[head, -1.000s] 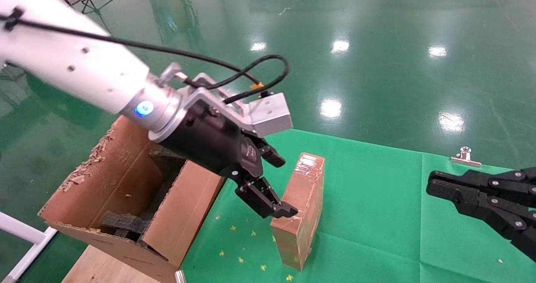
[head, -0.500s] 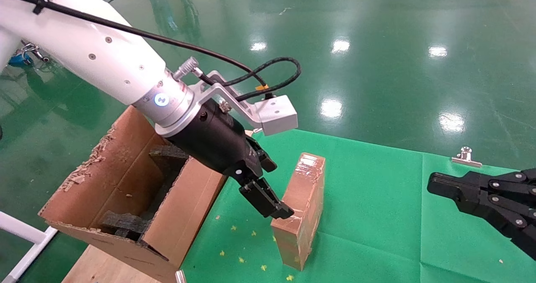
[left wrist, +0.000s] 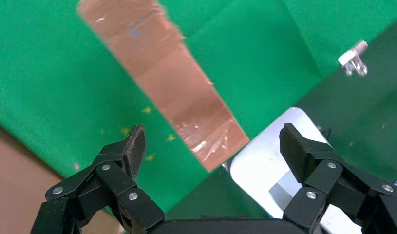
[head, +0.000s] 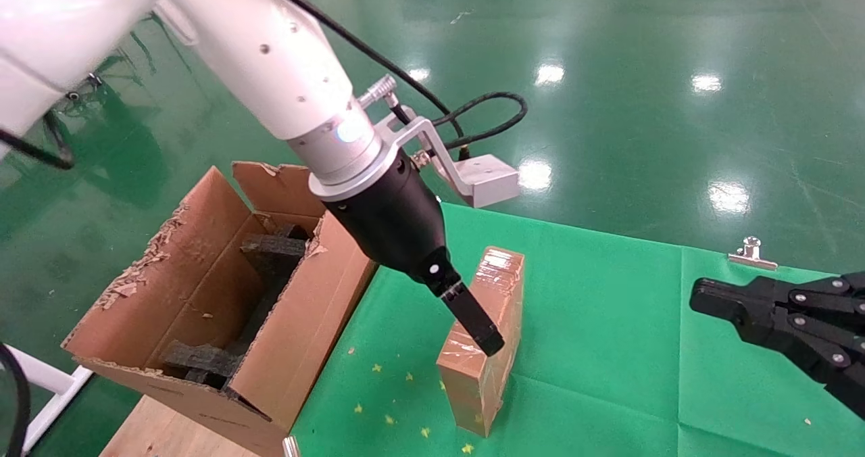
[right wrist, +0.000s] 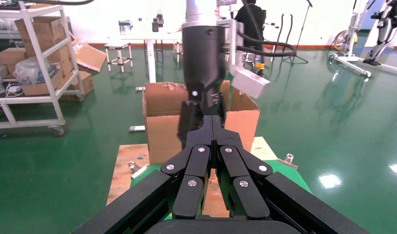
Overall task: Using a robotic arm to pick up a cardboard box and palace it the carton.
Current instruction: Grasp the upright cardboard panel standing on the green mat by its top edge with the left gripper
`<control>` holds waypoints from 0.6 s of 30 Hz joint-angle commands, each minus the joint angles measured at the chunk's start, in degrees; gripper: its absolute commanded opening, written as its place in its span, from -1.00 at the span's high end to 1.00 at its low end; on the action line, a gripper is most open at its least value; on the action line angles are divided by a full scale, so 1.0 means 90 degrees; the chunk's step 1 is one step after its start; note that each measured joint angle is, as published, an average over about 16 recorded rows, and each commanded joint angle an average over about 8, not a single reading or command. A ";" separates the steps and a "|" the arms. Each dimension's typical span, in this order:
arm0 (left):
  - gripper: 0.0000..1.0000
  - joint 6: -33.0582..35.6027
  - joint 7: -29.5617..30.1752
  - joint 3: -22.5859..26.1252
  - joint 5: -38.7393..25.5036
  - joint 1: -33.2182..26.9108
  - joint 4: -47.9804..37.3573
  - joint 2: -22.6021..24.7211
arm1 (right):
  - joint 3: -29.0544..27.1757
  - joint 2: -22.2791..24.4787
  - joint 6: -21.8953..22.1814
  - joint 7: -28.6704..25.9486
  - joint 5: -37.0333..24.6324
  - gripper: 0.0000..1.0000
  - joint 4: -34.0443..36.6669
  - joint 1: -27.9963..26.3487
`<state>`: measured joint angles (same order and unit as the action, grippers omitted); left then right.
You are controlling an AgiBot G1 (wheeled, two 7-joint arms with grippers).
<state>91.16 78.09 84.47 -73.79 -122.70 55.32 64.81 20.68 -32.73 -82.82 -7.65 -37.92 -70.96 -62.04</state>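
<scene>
Head view: the left end effector [head: 488, 339] hangs over the cardboard box [head: 497, 295], which stands on edge on the green surface [head: 608, 322] beside the carton [head: 203, 295]. Left wrist view: its fingers [left wrist: 133, 144] are spread wide above the box. Right wrist view: the right end effector [right wrist: 212, 127] is pressed together, parked.

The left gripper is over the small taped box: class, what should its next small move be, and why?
Probably turn a little. The left gripper is open, its fingers straddling the cardboard box, which stands on the green cloth, ungrasped. Turning would bring the pads square to its faces before closing. The right gripper is parked, shut.
</scene>
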 commanded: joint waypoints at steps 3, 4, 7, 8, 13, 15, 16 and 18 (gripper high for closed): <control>-1.00 -0.0013 0.0253 0.0470 0.0264 -0.0131 -0.0610 0.0350 | 0.0000 0.0000 0.0000 0.0000 0.0000 1.00 0.0000 0.0000; -1.00 -0.0017 0.0276 0.0552 0.0327 -0.0136 -0.0747 0.0427 | 0.0000 0.0000 0.0000 0.0000 0.0000 1.00 0.0000 0.0000; -1.00 -0.0030 0.0303 0.0811 0.0418 -0.0147 -0.1137 0.0691 | 0.0000 0.0000 0.0000 0.0000 0.0000 1.00 0.0000 0.0000; -1.00 -0.0034 0.0311 0.0896 0.0436 -0.0149 -0.1260 0.0783 | 0.0000 0.0000 0.0000 0.0000 0.0000 1.00 0.0000 0.0000; -1.00 -0.0082 0.0355 0.1284 0.0470 -0.0137 -0.1741 0.1180 | 0.0000 0.0000 0.0000 0.0000 0.0000 1.00 0.0000 0.0000; -1.00 -0.0120 0.0361 0.1394 0.0500 -0.0114 -0.1855 0.1277 | 0.0000 0.0000 0.0000 0.0000 0.0000 1.00 0.0000 0.0000; -1.00 -0.0141 0.0364 0.1438 0.0520 -0.0098 -0.1897 0.1314 | 0.0000 0.0000 0.0000 0.0000 0.0000 1.00 0.0000 0.0000; -1.00 -0.0187 0.0380 0.1512 0.0556 -0.0056 -0.1957 0.1367 | 0.0000 0.0000 0.0000 0.0000 0.0000 1.00 0.0000 0.0000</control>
<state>89.43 81.72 97.73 -68.96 -123.17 38.20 76.76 20.68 -32.73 -82.82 -7.65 -37.92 -70.96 -62.04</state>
